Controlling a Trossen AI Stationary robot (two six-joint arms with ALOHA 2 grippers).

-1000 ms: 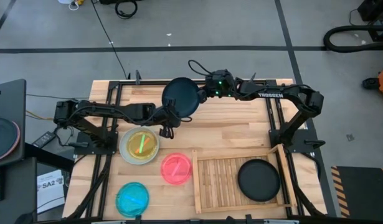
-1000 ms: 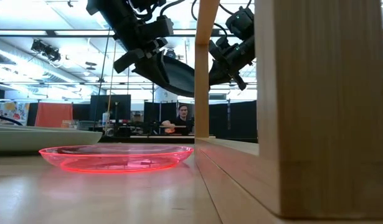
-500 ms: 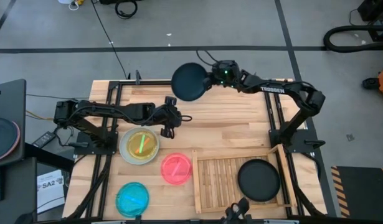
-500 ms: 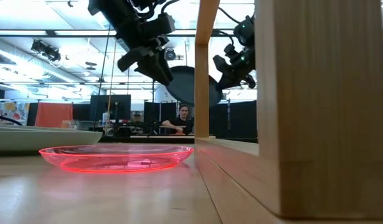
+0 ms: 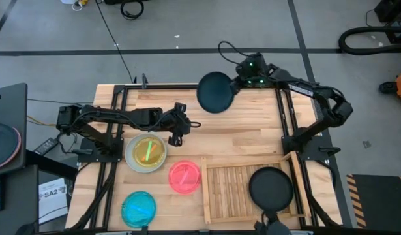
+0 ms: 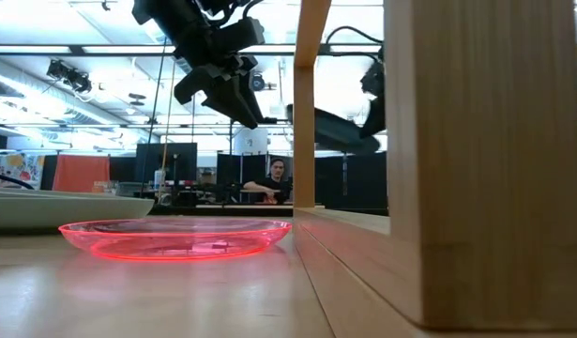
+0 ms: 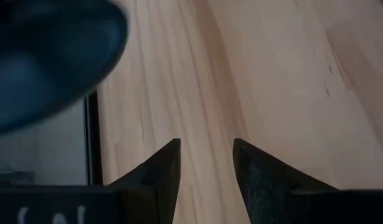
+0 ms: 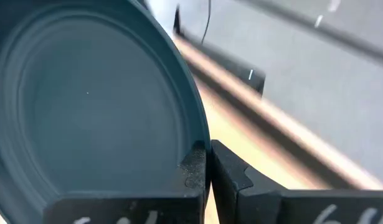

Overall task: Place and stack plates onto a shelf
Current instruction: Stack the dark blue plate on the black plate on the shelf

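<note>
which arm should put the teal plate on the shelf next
Right. The right gripper is shut on the teal plate; the left gripper is open and empty.

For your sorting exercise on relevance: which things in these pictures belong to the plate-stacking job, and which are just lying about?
Belong to the job:
- dark teal plate, held by the right gripper
- black plate on the shelf
- yellow-green plate
- pink plate
- cyan plate

Just lying about:
- cables on the floor
- printed sheet
</note>
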